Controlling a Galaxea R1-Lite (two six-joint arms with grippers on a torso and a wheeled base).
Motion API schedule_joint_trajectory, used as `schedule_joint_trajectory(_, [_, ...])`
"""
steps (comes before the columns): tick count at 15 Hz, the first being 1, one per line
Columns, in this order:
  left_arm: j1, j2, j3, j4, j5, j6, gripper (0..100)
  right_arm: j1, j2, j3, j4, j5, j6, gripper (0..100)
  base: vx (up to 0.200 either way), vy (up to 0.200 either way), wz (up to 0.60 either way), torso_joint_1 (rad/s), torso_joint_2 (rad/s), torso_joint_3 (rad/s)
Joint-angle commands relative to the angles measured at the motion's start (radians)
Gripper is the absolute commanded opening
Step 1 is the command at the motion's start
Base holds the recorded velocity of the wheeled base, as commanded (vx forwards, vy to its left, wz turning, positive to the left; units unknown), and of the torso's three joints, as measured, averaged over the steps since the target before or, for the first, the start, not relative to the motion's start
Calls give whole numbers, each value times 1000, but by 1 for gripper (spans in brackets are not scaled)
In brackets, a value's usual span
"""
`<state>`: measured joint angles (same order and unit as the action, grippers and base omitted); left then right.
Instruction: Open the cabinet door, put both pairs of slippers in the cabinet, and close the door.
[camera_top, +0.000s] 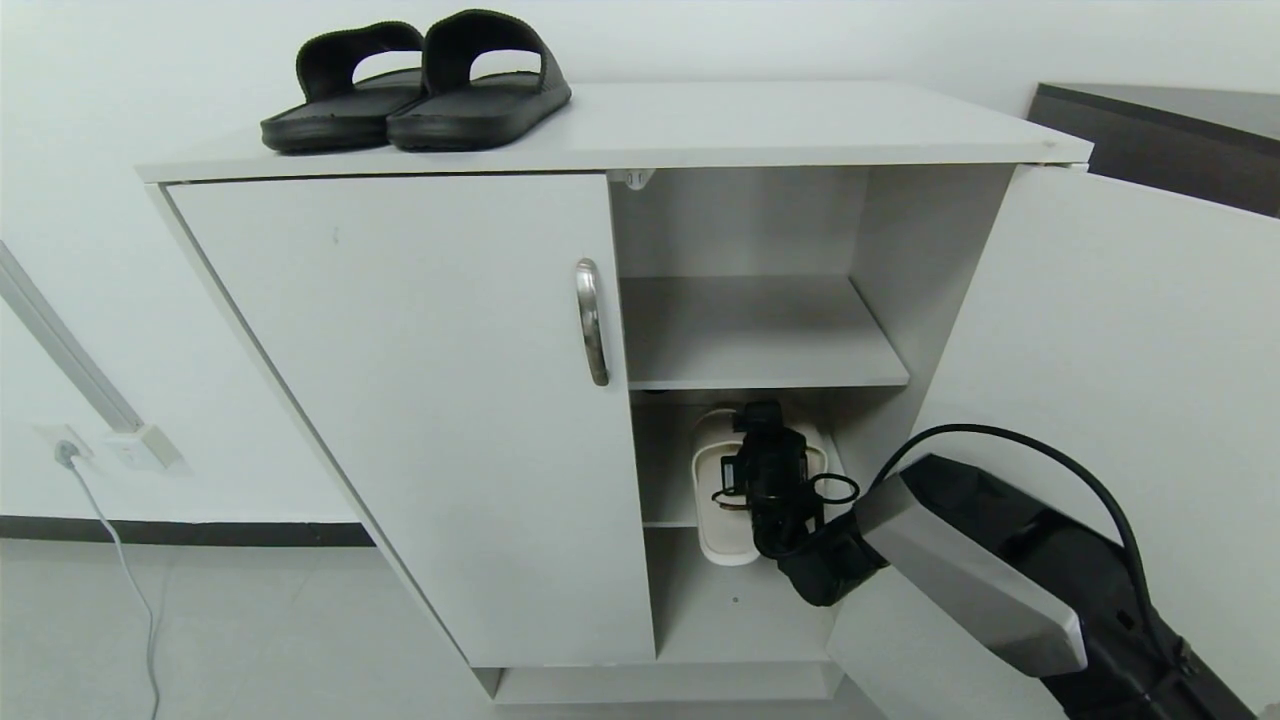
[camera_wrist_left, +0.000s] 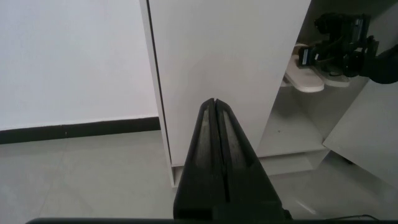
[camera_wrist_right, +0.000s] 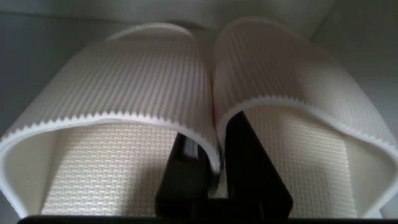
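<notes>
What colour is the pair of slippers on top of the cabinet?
The slippers are black; the head view shows them best.

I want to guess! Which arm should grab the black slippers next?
Probably left. The left end effector is free, and the black slippers sit on that side; the right end effector grips the white slippers.

Right claw (camera_top: 763, 430) blocks only a little of the white slippers (camera_top: 715, 520); their heels run off the right wrist view's edge, and the closed left door (camera_top: 400, 400) hides that half of the cabinet (camera_top: 800, 120).
</notes>
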<state>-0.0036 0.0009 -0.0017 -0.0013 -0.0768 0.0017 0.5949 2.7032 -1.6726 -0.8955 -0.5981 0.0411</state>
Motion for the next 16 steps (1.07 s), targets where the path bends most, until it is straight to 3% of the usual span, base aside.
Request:
schedule_joint_trajectory(1, [1,1,0,0,0,0,0,-17,56,-82,27,4,-6,0,0,0,0,0,0,0])
schedule_joint_trajectory(5, [-1,1,0,0,2,-2,0,-29,60,-177,132,21,2,0,0,0,0,0,0,0])
schedule_joint_trajectory(16, [-1,1,0,0,2,-2,0,-29,90,-222,155,21,3,0,0,0,0,0,0,0])
